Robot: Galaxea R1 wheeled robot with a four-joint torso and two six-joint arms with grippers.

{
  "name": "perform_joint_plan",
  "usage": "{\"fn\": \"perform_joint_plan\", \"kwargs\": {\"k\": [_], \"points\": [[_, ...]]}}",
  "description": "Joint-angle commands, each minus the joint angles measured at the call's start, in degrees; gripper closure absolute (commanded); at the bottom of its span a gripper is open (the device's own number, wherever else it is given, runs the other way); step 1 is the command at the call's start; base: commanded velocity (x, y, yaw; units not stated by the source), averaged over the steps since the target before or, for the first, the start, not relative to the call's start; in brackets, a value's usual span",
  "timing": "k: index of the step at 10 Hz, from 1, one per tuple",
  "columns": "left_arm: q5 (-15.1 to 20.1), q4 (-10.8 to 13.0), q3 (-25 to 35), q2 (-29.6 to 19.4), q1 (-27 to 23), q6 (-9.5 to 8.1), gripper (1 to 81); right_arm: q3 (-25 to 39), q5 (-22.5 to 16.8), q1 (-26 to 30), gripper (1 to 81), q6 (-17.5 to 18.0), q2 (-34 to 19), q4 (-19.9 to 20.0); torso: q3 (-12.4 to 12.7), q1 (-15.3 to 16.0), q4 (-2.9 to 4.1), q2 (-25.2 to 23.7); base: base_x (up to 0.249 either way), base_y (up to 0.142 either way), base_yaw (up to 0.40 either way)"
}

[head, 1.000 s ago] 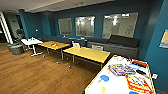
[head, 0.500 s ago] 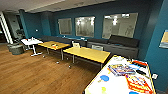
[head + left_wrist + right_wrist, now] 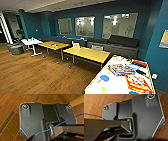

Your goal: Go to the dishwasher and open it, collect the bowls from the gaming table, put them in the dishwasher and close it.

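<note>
The gaming table (image 3: 117, 85), with a glossy white top and a pale yellow edge, fills the lower right of the head view, close in front of me. A bright blue bowl (image 3: 104, 78) rests near the table's left edge. The rim of a second blue bowl (image 3: 133, 92) shows at the bottom edge of the view. Colourful game boxes (image 3: 120, 69) and a red-and-orange board (image 3: 137, 83) lie on the same top. The dishwasher is out of view. Both wrist views look down past the robot's dark plate onto wooden floor (image 3: 10, 109).
Two yellow-topped tables (image 3: 87, 53) stand in the middle of the room, with a small white table (image 3: 31, 41) further left. A dark bench sofa (image 3: 120, 45) runs along the teal wall under the windows. Open wood floor (image 3: 32, 72) spreads to the left.
</note>
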Motion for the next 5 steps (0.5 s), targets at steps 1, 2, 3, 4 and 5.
{"fn": "perform_joint_plan", "kwargs": {"k": [1, 2, 3, 4, 5], "points": [[2.77, 0.18, 0.13, -0.11, -3.21, 0.06, 1.0, 0.35, -2.22, 2.72, 1.0, -0.11, 0.07, -0.63, 0.0, 0.0, 0.0, 0.0, 0.0, 0.0, -0.176], [2.77, 0.0, 0.13, -0.11, -3.21, 0.06, 1.0, 0.35, -2.22, 2.64, 1.0, -0.11, 0.07, -0.63, 0.0, 0.0, 0.0, 0.0, 0.0, 0.0, -0.193], [2.77, -0.08, 0.13, -0.11, -3.21, 0.06, 1.0, 0.35, -2.22, 2.55, 1.0, -0.11, 0.07, -0.63, 0.0, 0.0, 0.0, 0.0, 0.0, 0.0, -0.199], [2.77, -0.17, 0.13, -0.2, -3.21, 0.06, 1.0, 0.52, -2.22, 2.55, 1.0, -0.11, 0.16, -0.63, 0.0, 0.0, 0.0, 0.0, 0.0, 0.0, -0.201], [2.77, -0.17, 0.13, -0.2, -3.21, 0.06, 1.0, 0.61, -2.14, 2.55, 1.0, -0.11, 0.16, -0.63, 0.0, -0.01, 0.0, 0.0, 0.0, 0.0, -0.202]]}}
